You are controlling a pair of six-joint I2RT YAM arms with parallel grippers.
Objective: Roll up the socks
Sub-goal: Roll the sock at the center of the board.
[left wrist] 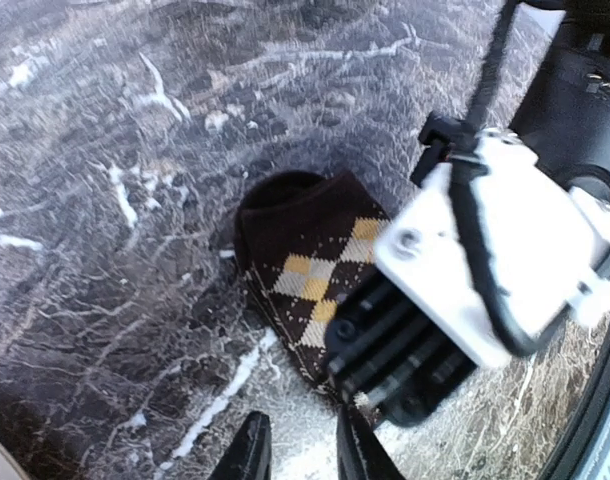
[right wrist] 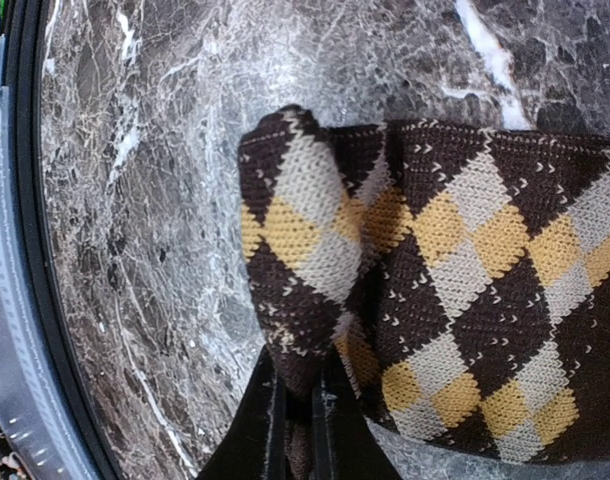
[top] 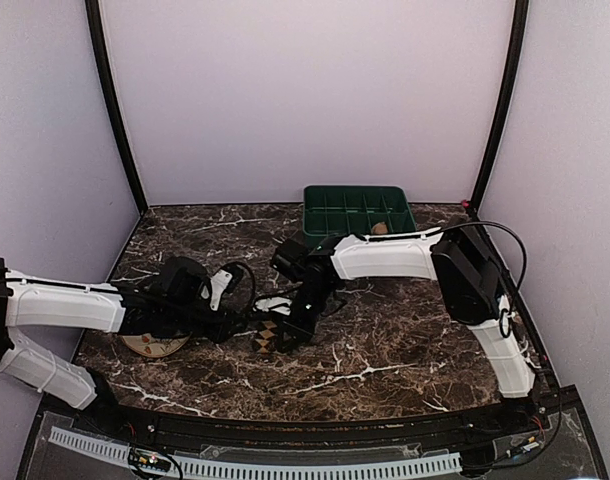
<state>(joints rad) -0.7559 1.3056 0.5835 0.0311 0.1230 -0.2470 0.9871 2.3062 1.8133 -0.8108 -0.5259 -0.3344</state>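
Right wrist view: the right gripper (right wrist: 297,405) pinches the checked sock (right wrist: 435,280) at its 6 o'clock edge. The left gripper (left wrist: 300,455), jaws narrowly apart and empty, has the checked sock at 12 o'clock on the table (left wrist: 135,150).

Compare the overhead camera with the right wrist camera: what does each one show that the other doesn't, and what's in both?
Only overhead: the whole left arm and right arm, the green tray at the back, and a round dish under the left arm.
Only right wrist: the right tool pinched on a fold of the checked sock, with its knit seen close up.
Both: that sock lying on the marble table.
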